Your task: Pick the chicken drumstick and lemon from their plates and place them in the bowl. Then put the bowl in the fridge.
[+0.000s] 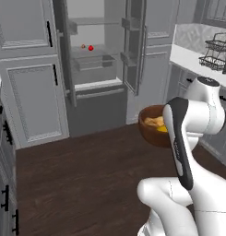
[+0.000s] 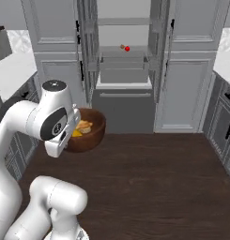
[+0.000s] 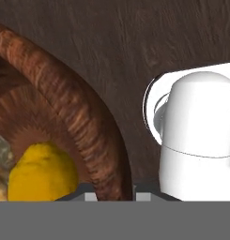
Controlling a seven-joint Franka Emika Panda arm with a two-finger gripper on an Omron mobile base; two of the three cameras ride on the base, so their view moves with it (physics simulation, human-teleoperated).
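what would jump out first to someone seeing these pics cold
The reddish wooden bowl held up in the air beside the white arm, above the dark wood floor, with the yellow lemon and the chicken drumstick inside. Straight ahead, the fridge stands open, a small red item on its shelf.

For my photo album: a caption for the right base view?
Robot arm carries wooden bowl of food toward open fridge.

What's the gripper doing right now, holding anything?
Gripper: shut on the rim of the bowl, held above the floor with the lemon inside.
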